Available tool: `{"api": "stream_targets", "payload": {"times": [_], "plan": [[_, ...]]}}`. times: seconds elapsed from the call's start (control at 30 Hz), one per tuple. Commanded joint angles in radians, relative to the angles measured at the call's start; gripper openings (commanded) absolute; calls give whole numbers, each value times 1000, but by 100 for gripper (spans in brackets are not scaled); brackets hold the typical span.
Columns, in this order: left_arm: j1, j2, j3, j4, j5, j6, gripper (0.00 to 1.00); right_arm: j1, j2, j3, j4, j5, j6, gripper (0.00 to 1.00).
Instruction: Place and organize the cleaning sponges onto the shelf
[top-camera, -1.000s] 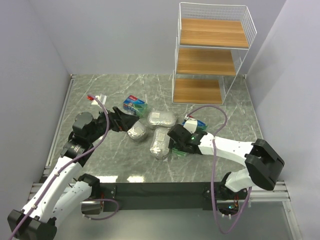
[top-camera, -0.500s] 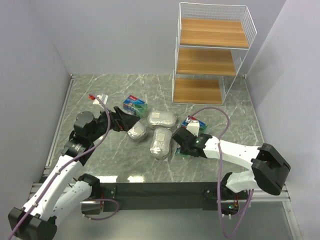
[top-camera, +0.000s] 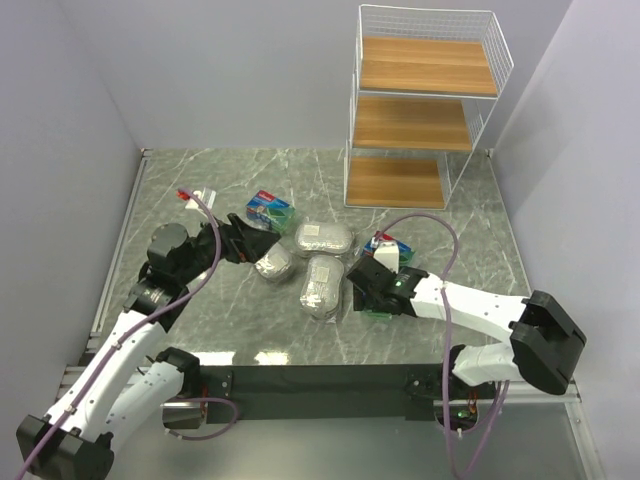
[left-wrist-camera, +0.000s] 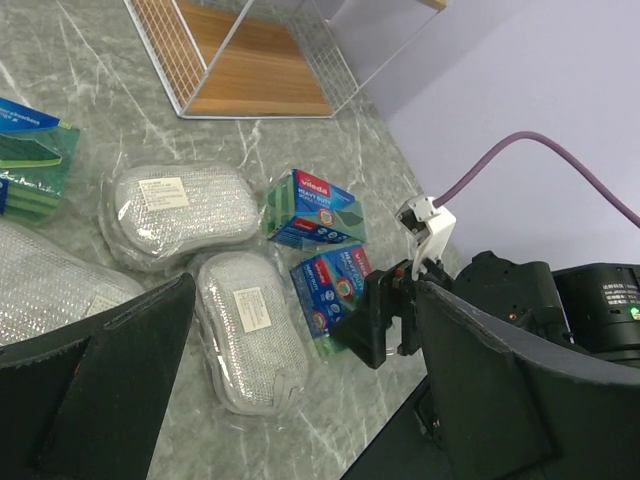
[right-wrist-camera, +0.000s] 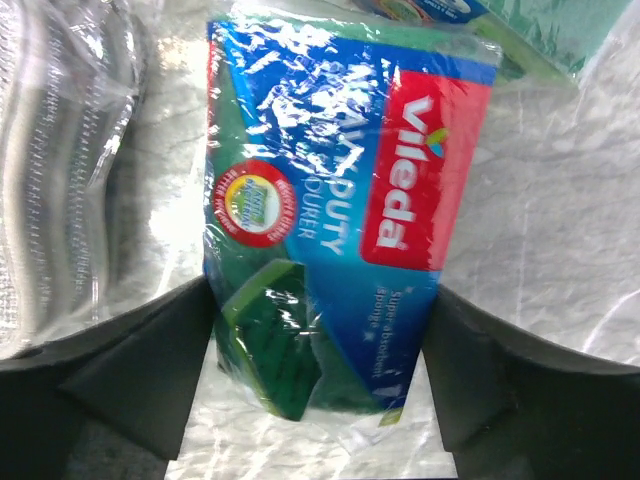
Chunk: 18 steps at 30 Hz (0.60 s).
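Green sponge pack (right-wrist-camera: 330, 230), blue-and-red Vileda label up, lies flat on your table (top-camera: 200, 310) between the right end effector's (right-wrist-camera: 315, 330) spread fingers. Your left end effector (left-wrist-camera: 300, 290) hangs released beside a silvery oval pack (top-camera: 272, 265). Farther back stands the shelf (top-camera: 410, 123).

grey marble table (top-camera: 240, 320) | small red-and-white camera mount, left wrist

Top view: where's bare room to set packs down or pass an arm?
All three tiers of the shelf are bare. The table is free in front of the shelf out to the right wall, and along the back wall left of it. Crowded: the centre, where the sponge packs lie bunched.
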<state>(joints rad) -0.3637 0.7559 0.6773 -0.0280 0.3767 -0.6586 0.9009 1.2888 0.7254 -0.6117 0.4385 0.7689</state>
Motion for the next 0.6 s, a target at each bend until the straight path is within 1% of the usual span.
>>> {"api": "stream_targets", "payload": {"times": [0.0, 0.07, 0.1, 0.13, 0.3, 0.57], "plan": [[-3, -17, -7, 37, 16, -7, 98, 6, 17, 29, -22, 19, 16, 90], [-3, -21, -7, 37, 18, -6, 98, 6, 11, 39, -26, 34, 33, 91], [-3, -23, -8, 36, 18, -6, 98, 6, 3, 39, -25, 39, 39, 99], [-3, -26, -8, 34, 16, -6, 98, 6, -5, 39, -22, 34, 49, 100], [-3, -33, -10, 31, 13, -3, 98, 3, -57, 26, 3, 2, 73, 100], [-1, -33, -8, 31, 13, -3, 98, 3, 69, 37, -100, 40, 194, 100]]}}
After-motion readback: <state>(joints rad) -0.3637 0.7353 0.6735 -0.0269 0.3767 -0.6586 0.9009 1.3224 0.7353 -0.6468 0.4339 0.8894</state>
